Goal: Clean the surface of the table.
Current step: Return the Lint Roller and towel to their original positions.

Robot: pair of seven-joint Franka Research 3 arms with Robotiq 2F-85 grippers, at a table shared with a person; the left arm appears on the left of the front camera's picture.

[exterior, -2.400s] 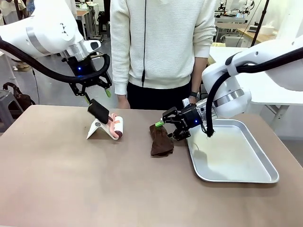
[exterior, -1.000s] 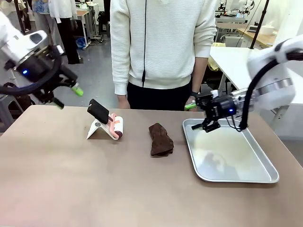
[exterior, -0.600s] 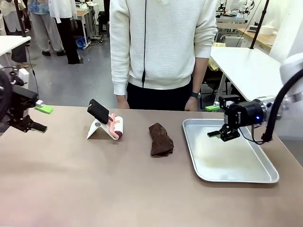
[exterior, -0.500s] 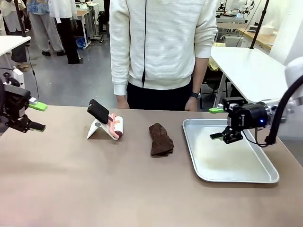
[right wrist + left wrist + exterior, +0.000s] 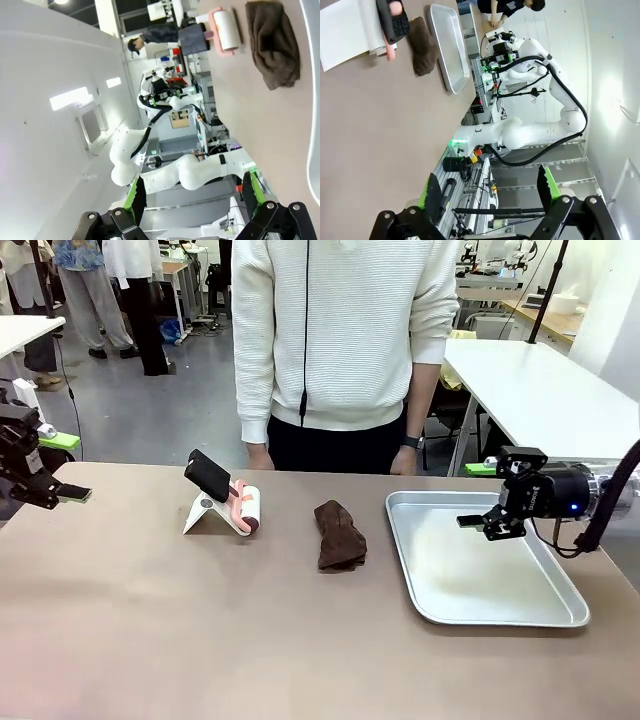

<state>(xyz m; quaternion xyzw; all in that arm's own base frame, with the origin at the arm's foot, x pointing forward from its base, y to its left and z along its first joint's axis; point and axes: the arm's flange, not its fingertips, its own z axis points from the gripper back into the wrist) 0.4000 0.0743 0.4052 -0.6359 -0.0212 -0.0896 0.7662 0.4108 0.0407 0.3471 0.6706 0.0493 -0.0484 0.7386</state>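
Observation:
The brownish table [image 5: 200,620] carries a crumpled brown cloth [image 5: 340,535] near its middle and a lint roller [image 5: 228,498] leaning on a white stand to the left of it. My left gripper [image 5: 58,468] hangs open at the far left edge, above the table and well away from the roller. Over the far right part of the silver tray [image 5: 500,618], my right gripper [image 5: 475,495] is open and holds nothing. In the left wrist view the open gripper [image 5: 487,190] looks across the table [image 5: 370,125] at the cloth [image 5: 422,45]. In the right wrist view the cloth [image 5: 274,45] and roller [image 5: 225,30] lie far beyond the open gripper [image 5: 195,192].
A person in a white sweater [image 5: 340,340] stands at the far edge of the table, hands down behind it. A white-topped table [image 5: 540,390] stands at the back right. The front half of the brown table is bare.
Both arms have drawn back from the middle. The left gripper swung away from the roller to the far left edge; the right left the cloth and moved right over the tray. Both stayed open.

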